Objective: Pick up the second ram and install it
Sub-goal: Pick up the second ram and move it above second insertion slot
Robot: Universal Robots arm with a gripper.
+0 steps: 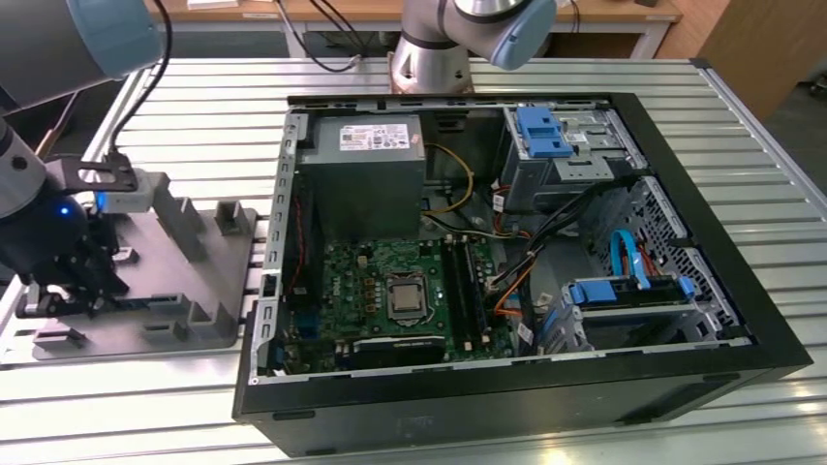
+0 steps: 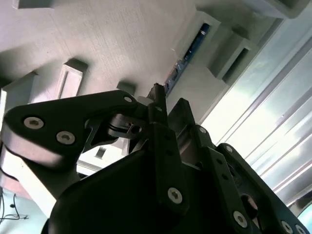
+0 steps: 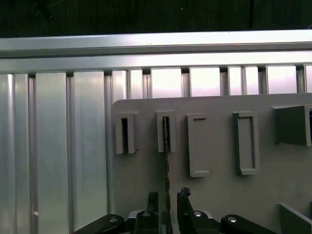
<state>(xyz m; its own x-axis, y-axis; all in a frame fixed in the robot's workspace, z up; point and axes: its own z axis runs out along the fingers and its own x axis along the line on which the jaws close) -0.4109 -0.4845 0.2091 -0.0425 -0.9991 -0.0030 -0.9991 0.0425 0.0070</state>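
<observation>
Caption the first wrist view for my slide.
Open end effector straddling the ram, which stands edge-on in the gray tray on the slatted table.

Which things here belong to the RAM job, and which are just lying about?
Job: second ram; claw straddling it; gray slotted tray; motherboard memory slots.
Lying about: power supply; blue drive bracket; cables; processor.
</observation>
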